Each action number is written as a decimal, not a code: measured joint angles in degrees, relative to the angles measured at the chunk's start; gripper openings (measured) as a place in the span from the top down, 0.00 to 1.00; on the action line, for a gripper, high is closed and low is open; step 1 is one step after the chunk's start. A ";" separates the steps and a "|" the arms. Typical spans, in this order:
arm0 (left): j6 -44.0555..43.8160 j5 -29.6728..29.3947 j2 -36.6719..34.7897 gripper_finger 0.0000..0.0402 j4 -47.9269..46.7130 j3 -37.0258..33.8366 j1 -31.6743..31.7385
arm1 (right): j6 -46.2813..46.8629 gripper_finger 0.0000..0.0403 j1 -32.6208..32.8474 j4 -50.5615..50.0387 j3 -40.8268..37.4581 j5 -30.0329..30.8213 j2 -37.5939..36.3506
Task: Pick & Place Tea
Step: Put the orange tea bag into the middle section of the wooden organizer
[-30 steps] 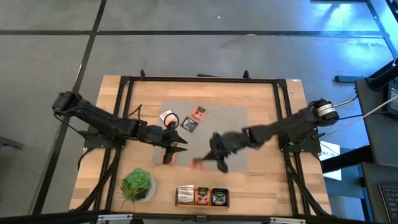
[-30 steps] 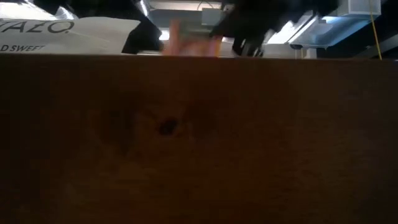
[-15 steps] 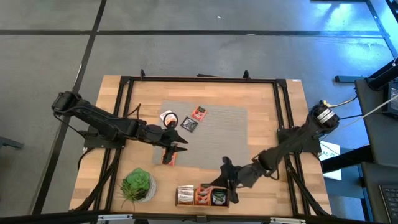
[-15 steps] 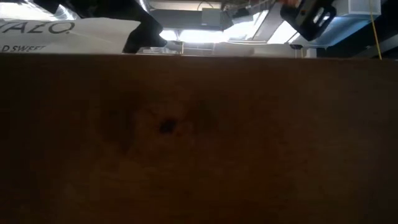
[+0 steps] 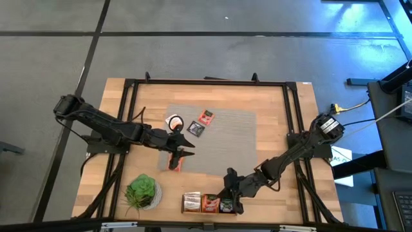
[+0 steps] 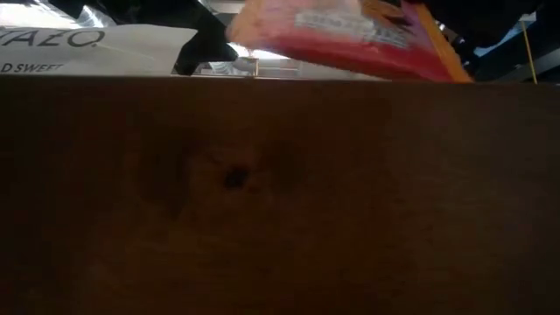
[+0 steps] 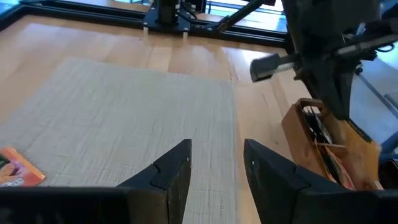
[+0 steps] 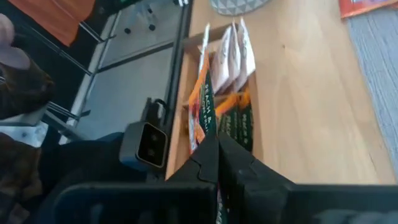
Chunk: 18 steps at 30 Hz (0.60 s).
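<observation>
Orange tea sachet (image 8: 202,112) sits pinched in the right gripper (image 8: 217,163), whose fingers are pressed together on it right over the wooden box (image 5: 209,203) at the near edge of the table (image 5: 277,109). It looks like the drop-off step. Next the fingers should spread so the sachet slips in beside the others. More sachets (image 5: 205,117) wait on the grey mat (image 5: 225,138), where the left gripper (image 7: 214,168) hovers spread.

bare grey mat (image 5: 225,138) centre, potted plant (image 5: 142,191) beside box (image 5: 208,203)
</observation>
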 joint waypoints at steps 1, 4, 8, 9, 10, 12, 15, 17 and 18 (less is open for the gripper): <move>0.00 -0.51 0.00 0.64 0.10 0.00 0.00 | -0.02 0.99 -0.02 -0.15 0.00 -0.11 0.21; -0.02 -2.52 0.00 0.64 0.20 0.00 0.00 | 0.98 0.99 0.00 -0.21 0.00 -1.32 1.04; -0.01 -4.04 0.00 0.64 0.19 0.00 0.02 | 1.05 0.98 -0.11 0.05 0.00 -1.65 1.76; -0.02 -4.04 0.00 0.64 0.21 0.00 0.02 | 1.04 0.98 -0.12 0.13 0.00 -1.63 1.76; 0.00 -4.04 0.00 0.64 0.21 0.00 0.02 | 0.94 0.97 -0.13 0.41 0.00 -1.57 1.76; -0.02 -4.04 0.00 0.64 0.20 0.00 0.02 | -0.24 0.95 -0.13 1.25 0.00 -1.53 1.76; 0.00 -4.04 0.00 0.64 0.18 0.00 0.02 | -0.50 0.94 -0.22 3.52 0.03 -1.51 1.75; -0.02 -4.04 0.00 0.64 0.18 0.00 0.02 | -0.46 0.94 -0.37 3.25 0.04 -1.51 1.73; -0.02 -4.04 0.00 0.64 0.16 0.00 0.02 | -0.46 0.94 -0.46 3.17 0.02 -1.51 1.74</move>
